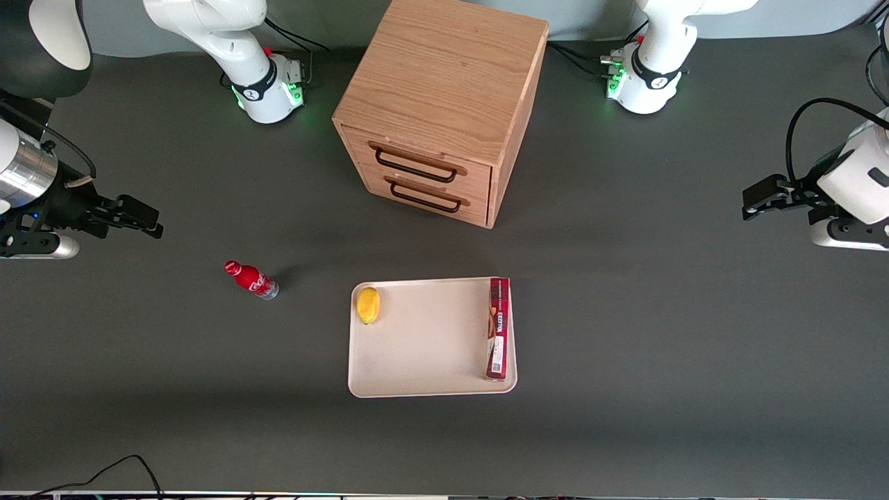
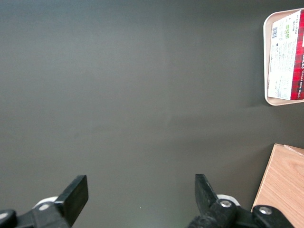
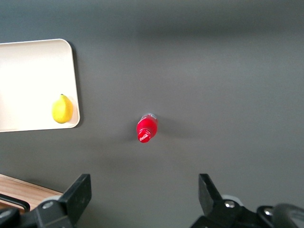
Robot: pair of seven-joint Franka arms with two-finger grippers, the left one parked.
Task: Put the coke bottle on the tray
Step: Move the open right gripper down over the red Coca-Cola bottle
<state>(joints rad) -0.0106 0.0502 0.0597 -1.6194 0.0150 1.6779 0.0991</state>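
Red and upright, the coke bottle [image 1: 251,279] stands on the dark tabletop [image 1: 625,312], beside the tray [image 1: 424,347] toward the working arm's end, long axis vertical, cap up. Nothing is done yet: the hand [image 1: 142,219] hangs apart from it, fingers spread, empty.

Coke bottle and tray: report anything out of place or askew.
The coke bottle stands on the bare table, apart from the tray and toward the working arm's end. The lemon and red box hug opposite tray edges, tidy. The gripper is open, away from the bottle. Nothing spilled or damaged.
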